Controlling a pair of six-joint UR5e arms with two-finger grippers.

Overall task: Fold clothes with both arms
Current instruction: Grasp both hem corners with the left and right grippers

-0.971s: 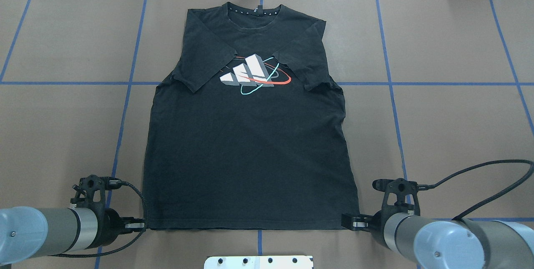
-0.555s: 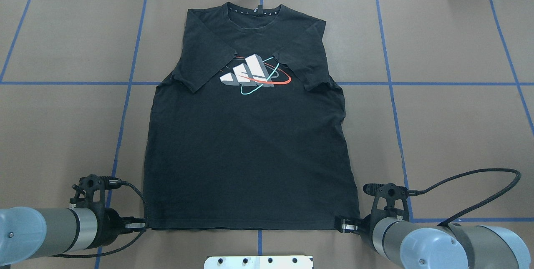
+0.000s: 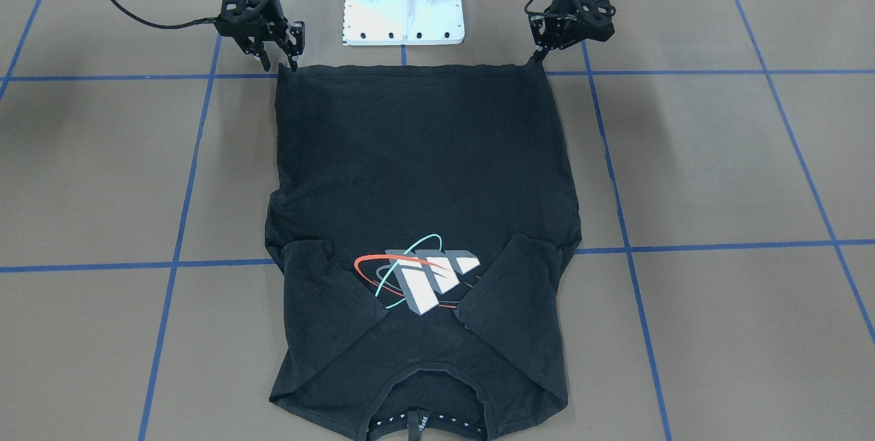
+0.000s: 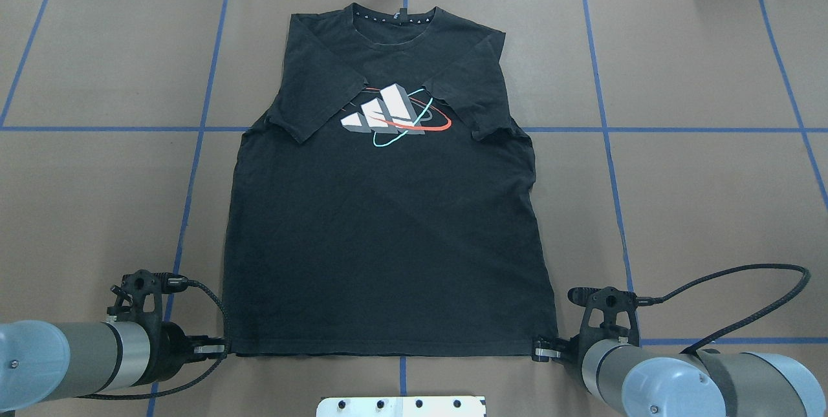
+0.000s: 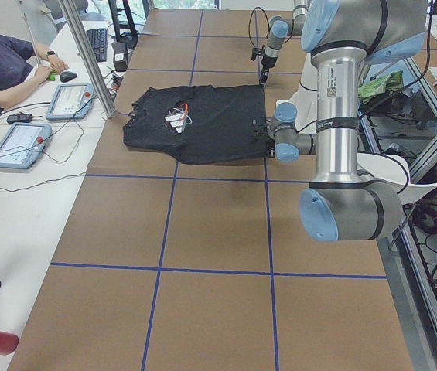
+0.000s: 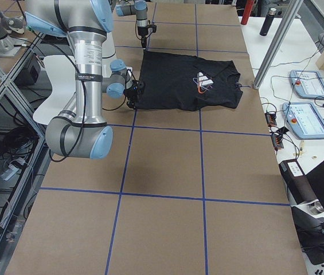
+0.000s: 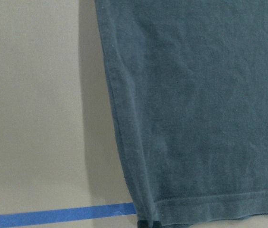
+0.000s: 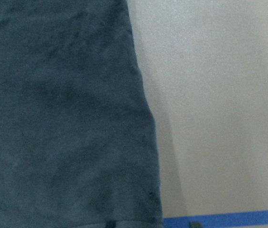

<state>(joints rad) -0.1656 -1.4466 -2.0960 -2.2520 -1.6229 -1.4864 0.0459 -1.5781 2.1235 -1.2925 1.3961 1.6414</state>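
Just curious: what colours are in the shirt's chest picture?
The graphic is red, teal and white-grey on the black T-shirt; best view: overhead.

Overhead cam looks down from behind the white base (image 4: 401,406), another faces it across the table (image 3: 718,154), two shoot along it from the ends, wrist cams hug the T-shirt (image 4: 388,242) hem

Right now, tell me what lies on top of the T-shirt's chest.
Both sleeves are folded inward onto the T-shirt, overlapping both ends of its chest graphic. What's printed beneath them is hidden.
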